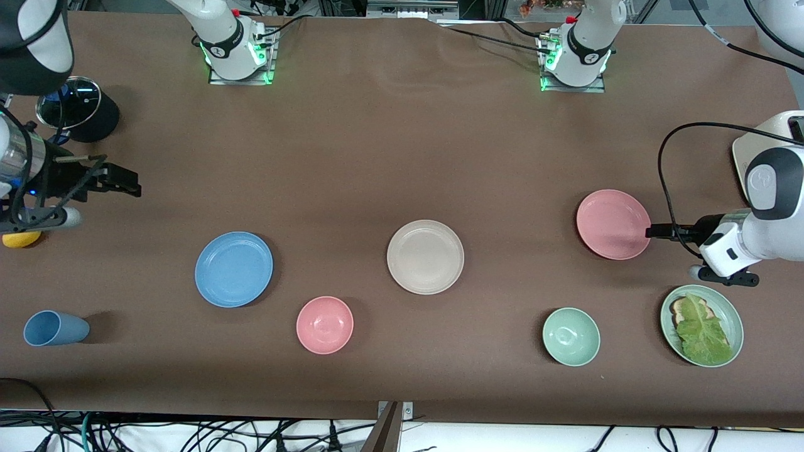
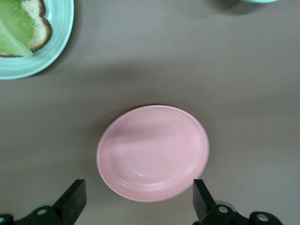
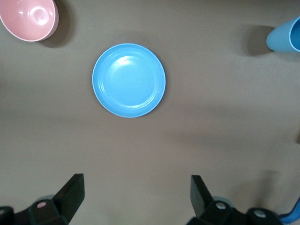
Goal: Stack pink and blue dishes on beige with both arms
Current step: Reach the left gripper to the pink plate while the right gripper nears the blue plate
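Hovering: left gripper [image 2: 138, 204] open beside pink plate [image 2: 153, 152]

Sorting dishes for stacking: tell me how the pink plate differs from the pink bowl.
The pink plate is wider and shallower; the pink bowl is smaller and deeper. The plate lies toward the left arm's end of the table, with the open left gripper at its rim; the bowl sits nearer the front camera, beside the blue plate, with no gripper by it. Both are pink, round and empty.

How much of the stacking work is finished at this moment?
Nothing is stacked: the beige plate is bare. The left pincer, open, is at the rim of the pink plate. The right pincer, open, is over bare table, away from the blue plate. Both plates remain to be moved.
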Controlling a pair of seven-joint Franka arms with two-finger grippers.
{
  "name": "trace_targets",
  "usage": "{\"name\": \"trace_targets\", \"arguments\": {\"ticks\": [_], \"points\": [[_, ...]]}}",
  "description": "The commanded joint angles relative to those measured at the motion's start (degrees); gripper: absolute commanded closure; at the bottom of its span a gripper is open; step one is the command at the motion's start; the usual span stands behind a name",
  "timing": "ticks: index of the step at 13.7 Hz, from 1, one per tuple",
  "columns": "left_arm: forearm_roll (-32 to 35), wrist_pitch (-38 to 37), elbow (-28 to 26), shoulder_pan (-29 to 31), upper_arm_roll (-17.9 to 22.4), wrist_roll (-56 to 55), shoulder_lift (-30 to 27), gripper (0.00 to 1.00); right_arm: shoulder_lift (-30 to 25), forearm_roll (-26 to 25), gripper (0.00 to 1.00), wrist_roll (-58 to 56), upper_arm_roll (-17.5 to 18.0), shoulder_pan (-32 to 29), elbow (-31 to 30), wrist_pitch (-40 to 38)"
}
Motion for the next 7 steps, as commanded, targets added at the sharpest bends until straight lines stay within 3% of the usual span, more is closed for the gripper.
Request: {"name": "trace_targets", "arguments": {"ticks": [1,4,7], "points": [[-3.17,7.05,-8.19,1.31,1.08,8.08,-2.83,0.0,1.57,0.27,0.0,-1.3,0.06,-0.62,-0.87,3.02],[-5.99,13.65,-12.24,4.04,1.26,15.82,-2.22,0.0,4.21,-0.08,0.0,-1.3,0.06,-0.45,-0.87,6.01],[-7.65,15.34,-12.78,5.62,1.26,20.75,-0.46,0.0,5.88,-0.34,0.0,-1.21,0.06,-0.36,-0.87,8.21]]}}
